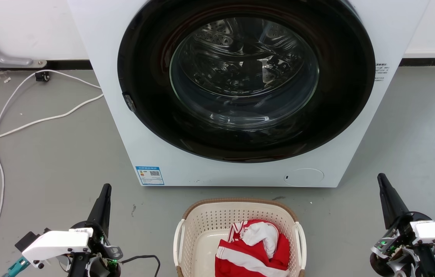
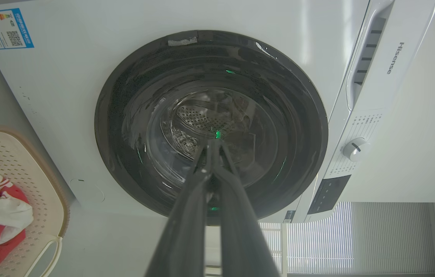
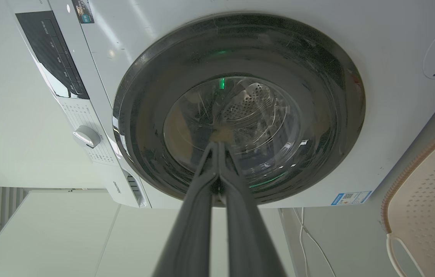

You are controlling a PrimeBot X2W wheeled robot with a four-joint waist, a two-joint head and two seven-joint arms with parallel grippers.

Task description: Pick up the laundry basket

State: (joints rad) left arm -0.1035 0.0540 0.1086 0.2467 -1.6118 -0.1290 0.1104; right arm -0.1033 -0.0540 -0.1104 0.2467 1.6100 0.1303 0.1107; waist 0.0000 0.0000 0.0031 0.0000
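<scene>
The laundry basket (image 1: 208,225) is cream perforated plastic with a brown rim and white loop handles. It stands on the floor at the bottom middle of the head view, in front of the washer, holding red and white clothes (image 1: 254,248). My left gripper (image 1: 106,189) is to its left, shut and holding nothing. My right gripper (image 1: 380,177) is to its right, also shut and holding nothing. Both stand apart from the basket. The left wrist view has the basket (image 2: 29,173) at its left edge; the right wrist view has the basket (image 3: 425,192) at its right edge.
A white front-loading washer (image 1: 163,154) with a shut dark round door (image 1: 244,77) stands just behind the basket. White cables (image 1: 29,123) trail over the grey floor at the left. A wall runs behind.
</scene>
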